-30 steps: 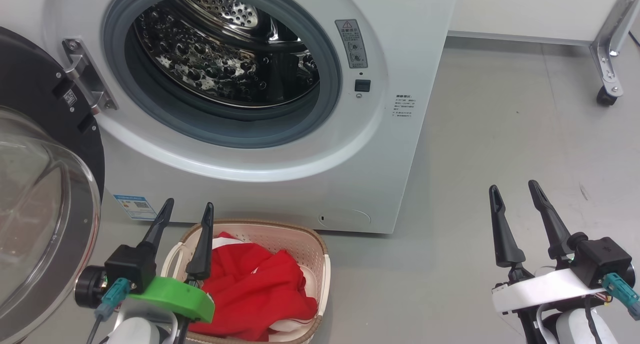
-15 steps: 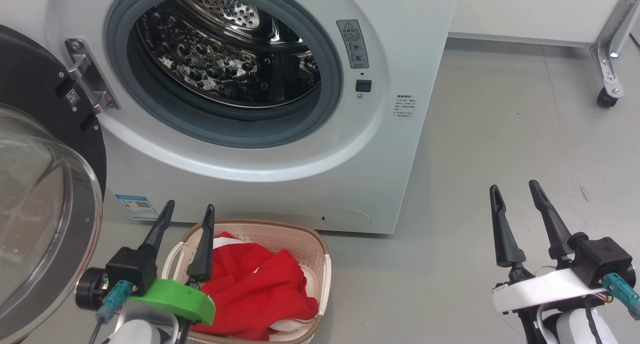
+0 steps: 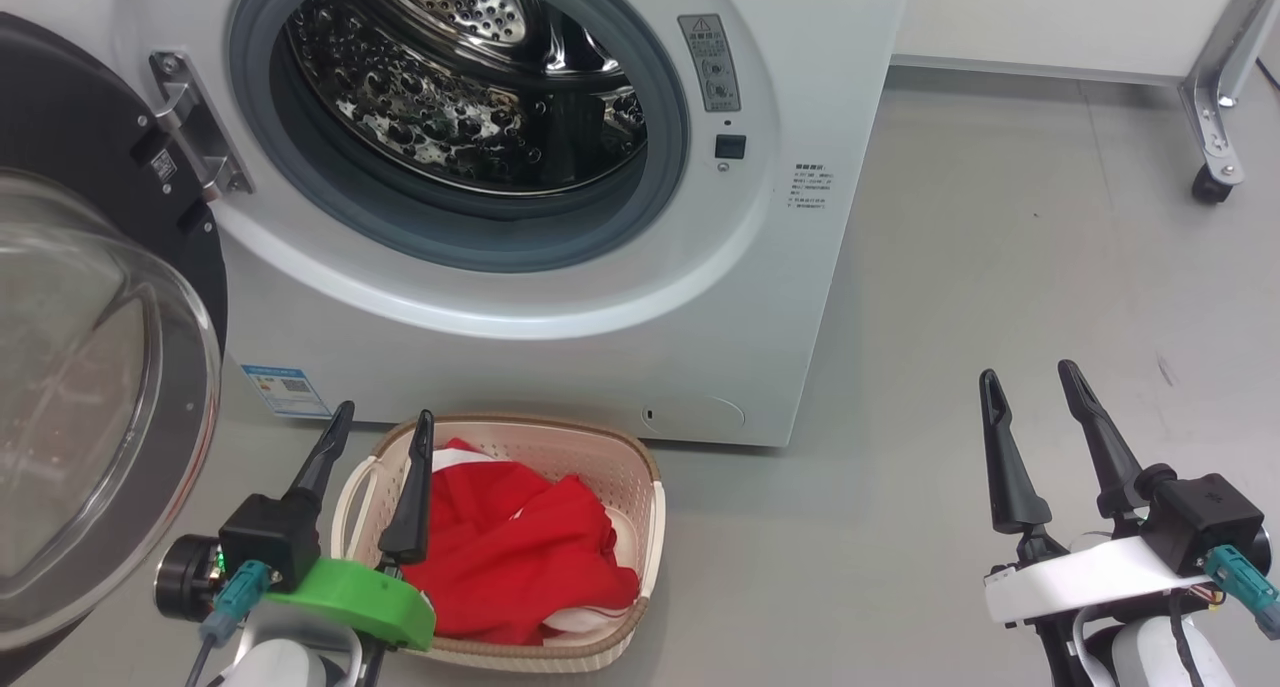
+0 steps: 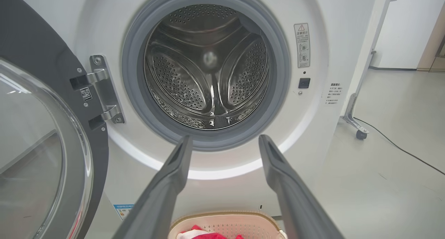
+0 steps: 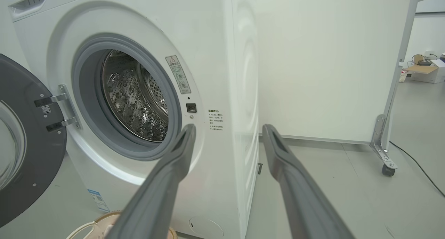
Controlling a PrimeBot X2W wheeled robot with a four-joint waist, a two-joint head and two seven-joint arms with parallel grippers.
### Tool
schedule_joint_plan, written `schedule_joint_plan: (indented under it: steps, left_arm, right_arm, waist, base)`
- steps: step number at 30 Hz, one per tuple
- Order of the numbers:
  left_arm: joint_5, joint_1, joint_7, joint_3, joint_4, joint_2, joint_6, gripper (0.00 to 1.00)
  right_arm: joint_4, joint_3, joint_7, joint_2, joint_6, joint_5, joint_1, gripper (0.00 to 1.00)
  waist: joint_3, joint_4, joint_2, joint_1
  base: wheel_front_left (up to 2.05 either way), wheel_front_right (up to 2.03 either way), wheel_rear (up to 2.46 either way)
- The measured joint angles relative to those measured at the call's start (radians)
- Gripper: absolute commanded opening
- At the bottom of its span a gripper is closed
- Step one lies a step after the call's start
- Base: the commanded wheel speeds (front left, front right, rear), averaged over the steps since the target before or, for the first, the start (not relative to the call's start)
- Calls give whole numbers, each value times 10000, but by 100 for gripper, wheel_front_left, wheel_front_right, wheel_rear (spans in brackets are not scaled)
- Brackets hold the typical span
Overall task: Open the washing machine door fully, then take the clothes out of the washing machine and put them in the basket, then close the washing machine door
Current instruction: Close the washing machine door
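Head view: washing machine door [image 3: 60,97] open at left frame edge, glass bowl facing lower right. Clothes [image 3: 510,557] in basket [image 3: 645,487], bottom centre. Left gripper [image 3: 385,414], right gripper [image 3: 1027,371]: fingers spread, empty.

Left wrist view: drum [image 4: 208,75] looks empty. Hinge [image 4: 104,89] left of drum, pivot upright.

Right wrist view: door lower left, round, no long axis. Likely rigid, weighty, glossy. Push black rim opposite hinge.
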Motion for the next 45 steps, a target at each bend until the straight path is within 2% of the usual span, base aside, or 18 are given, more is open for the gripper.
schedule_joint_plan:
  steps: [9,23,45]
  left_arm:
    - [253,4,0,-107,6,-2,176,100]
    - [426,4,0,-163,-27,0,184,100]
    - [479,34,0,-194,-142,0,184,100]
  right_arm:
    - [2,0,0,10,6,0,0,100]
    - [35,44,0,12,10,-2,0,100]
    - [48,86,0,19,12,-2,-1,100]
  waist:
    - [17,12,0,0]
    - [-39,33,0,0]
    - [8,28,0,0]
  base:
    - [-118,118,0]
    - [-87,87,0]
    - [-19,19,0]
